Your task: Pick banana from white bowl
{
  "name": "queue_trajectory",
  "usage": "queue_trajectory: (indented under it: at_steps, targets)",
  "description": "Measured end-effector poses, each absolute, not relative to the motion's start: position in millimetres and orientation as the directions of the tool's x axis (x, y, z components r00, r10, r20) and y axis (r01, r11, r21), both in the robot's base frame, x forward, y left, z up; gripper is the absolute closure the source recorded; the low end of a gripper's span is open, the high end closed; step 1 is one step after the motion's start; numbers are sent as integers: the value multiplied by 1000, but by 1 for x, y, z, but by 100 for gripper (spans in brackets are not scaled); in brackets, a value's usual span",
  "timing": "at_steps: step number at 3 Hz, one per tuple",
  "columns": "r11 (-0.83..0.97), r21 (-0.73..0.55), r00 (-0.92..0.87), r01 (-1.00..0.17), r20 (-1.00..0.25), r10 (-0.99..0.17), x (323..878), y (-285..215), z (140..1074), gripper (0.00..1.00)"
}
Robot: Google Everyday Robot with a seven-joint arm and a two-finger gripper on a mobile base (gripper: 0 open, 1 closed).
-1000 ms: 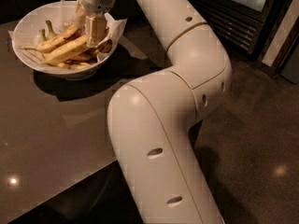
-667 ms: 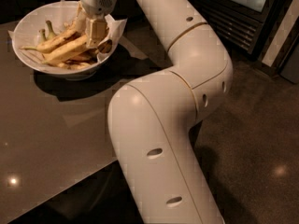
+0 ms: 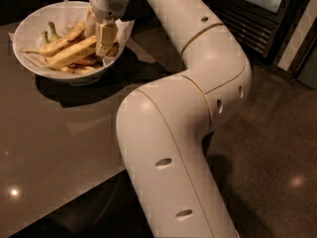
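The claw (image 3: 99,41) sits low in the white bowl (image 3: 26,29) at the upper left of the frame, down over the right end of the banana (image 3: 69,55). Whether it is closed on the fruit or only set around it, I cannot tell. The banana lies in the bowl, pointing toward lower left, just below a thinner banana (image 3: 61,40) that lies almost against it.

The main risk, as I judge it, is a hold taken so near one end: on lifting, the long free part could droop and twist out, or drag the thinner banana along. A pull that catches the paper lining (image 3: 127,28) could also shift the bowl across the dark surface (image 3: 59,133).

Against the view a second ago, very little differs: the claw stands in nearly the same spot, perhaps a touch lower, and the fruit has not risen.
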State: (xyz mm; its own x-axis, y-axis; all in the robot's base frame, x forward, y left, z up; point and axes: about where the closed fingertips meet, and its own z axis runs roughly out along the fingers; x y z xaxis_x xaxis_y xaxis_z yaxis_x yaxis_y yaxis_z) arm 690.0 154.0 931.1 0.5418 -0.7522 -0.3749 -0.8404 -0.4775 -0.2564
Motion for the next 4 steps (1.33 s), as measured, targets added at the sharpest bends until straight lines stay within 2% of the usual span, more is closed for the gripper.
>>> queue_trajectory:
  at_steps: [1,2,3,4]
  targets:
    - [-482,-244,540,-842,-375,-754,690,153,926,46]
    - [-463,-238,520,-854,-387,-761,690,143,928,64]
    - [-448,-269,521,-853,-393,-757,698,152,927,88]
    - [-436,-289,521,-852,-398,-755,704,158,926,100]
